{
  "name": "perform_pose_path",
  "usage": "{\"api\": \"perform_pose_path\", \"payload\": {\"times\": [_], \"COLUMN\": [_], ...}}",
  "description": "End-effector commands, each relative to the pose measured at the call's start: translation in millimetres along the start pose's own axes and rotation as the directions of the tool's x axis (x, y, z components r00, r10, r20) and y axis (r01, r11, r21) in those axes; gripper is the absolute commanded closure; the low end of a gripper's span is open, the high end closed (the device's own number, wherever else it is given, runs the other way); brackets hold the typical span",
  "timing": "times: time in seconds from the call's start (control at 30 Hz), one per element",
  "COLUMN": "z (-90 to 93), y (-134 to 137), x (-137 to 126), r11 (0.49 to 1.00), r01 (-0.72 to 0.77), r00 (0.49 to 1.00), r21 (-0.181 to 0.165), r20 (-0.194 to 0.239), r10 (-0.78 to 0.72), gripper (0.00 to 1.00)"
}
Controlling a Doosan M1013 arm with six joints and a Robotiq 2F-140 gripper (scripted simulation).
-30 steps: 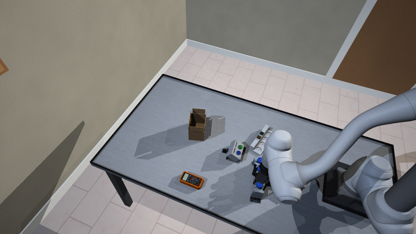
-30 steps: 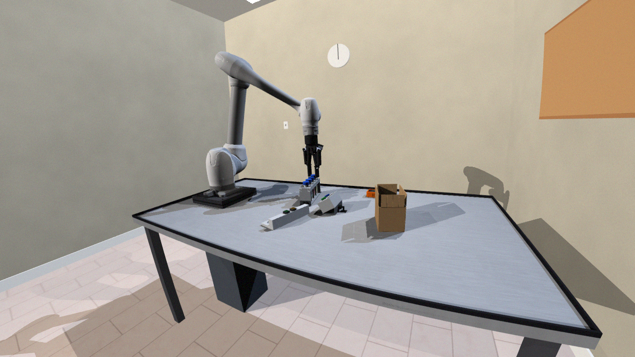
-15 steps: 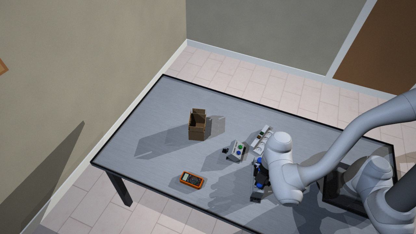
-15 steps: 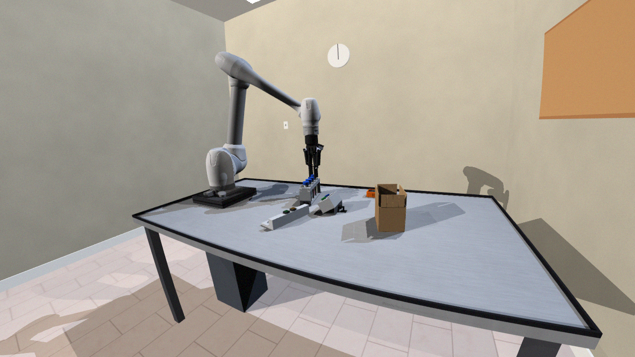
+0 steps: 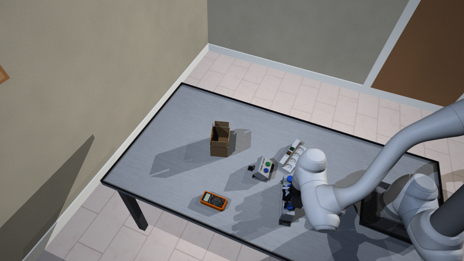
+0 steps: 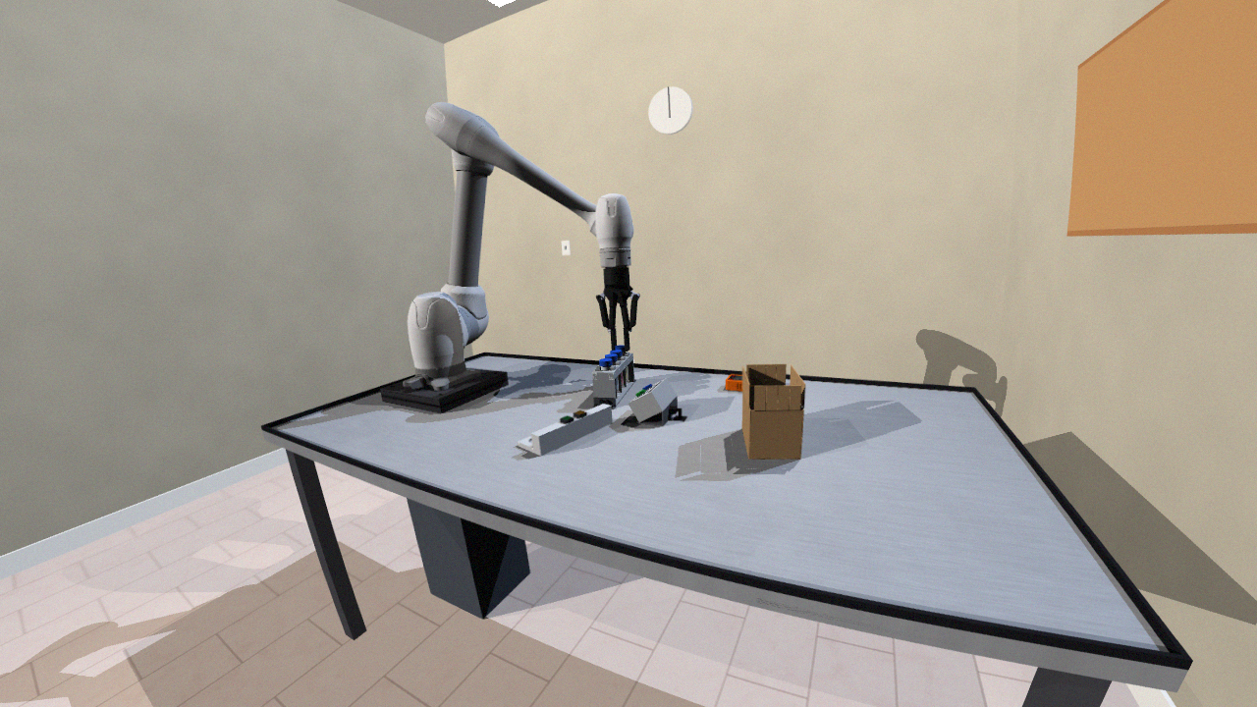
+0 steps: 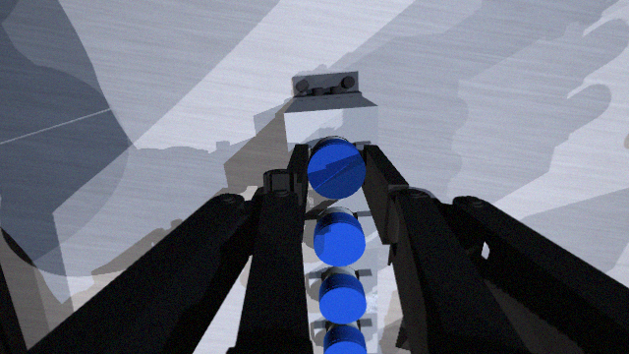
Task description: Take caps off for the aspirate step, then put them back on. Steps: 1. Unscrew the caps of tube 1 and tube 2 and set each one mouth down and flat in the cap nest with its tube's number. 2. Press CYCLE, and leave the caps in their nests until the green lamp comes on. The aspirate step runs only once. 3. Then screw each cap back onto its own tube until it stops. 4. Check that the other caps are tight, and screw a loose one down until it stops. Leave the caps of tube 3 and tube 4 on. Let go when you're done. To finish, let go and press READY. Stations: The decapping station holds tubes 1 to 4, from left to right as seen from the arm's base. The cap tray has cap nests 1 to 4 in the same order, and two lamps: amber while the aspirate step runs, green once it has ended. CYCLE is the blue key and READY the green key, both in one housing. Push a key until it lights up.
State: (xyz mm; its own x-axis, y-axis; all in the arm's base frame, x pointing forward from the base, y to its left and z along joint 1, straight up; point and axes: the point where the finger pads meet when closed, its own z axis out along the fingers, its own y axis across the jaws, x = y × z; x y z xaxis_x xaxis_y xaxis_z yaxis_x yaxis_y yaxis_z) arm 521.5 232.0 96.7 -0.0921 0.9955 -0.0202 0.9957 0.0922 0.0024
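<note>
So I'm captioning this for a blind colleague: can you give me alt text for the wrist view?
The hand is shut on the farthest blue cap in a row of four capped tubes, one black finger on each side. The decapping station ends just beyond it on a grey table.

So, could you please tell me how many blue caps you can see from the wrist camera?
4, in one row between the fingers: the far cap gripped by the gripper, then a second, third and fourth nearer the camera, the last cut off.

From above, the arm's wrist (image 5: 313, 181) covers much of the decapping station (image 5: 285, 218). The cap tray (image 5: 291, 155) lamps are too small to read. The wrist view's bottom edge cuts off the nearest blue cap (image 7: 345, 341).
</note>
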Motion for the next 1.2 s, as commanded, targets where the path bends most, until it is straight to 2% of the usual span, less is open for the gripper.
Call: {"api": "perform_pose_path", "payload": {"times": [0.0, 0.13, 0.3, 0.57, 0.6, 0.93, 1.03, 1.1, 1.17], "z": [-0.7, -0.8, -0.9, -1.0, -0.9, -0.9, -0.7, -0.7, -0.7], "y": [0.2, 0.2, 0.2, 0.2, 0.2, 0.2, 0.2, 0.2, 0.2], "x": [0.0, 0.0, 0.0, 0.0, 0.0, 0.0, 0.0, 0.0, 0.0], "r11": [0.987, 0.936, 0.821, 0.821, 0.821, 0.821, 0.937, 0.937, 0.982], "r01": [0.16, 0.353, 0.571, 0.571, 0.571, 0.571, 0.35, 0.35, 0.19], "r00": [0.987, 0.936, 0.821, 0.821, 0.821, 0.821, 0.937, 0.937, 0.982], "r21": [0.003, -0.002, -0.007, -0.007, -0.007, -0.007, -0.002, -0.002, 0.002], "r20": [-0.021, -0.021, -0.02, -0.02, -0.02, -0.02, -0.021, -0.021, -0.021], "r10": [-0.16, -0.352, -0.571, -0.571, -0.571, -0.571, -0.35, -0.35, -0.19], "gripper": [0.7, 0.7, 0.7, 0.7, 0.59, 0.59, 0.59, 0.59, 0.59]}}
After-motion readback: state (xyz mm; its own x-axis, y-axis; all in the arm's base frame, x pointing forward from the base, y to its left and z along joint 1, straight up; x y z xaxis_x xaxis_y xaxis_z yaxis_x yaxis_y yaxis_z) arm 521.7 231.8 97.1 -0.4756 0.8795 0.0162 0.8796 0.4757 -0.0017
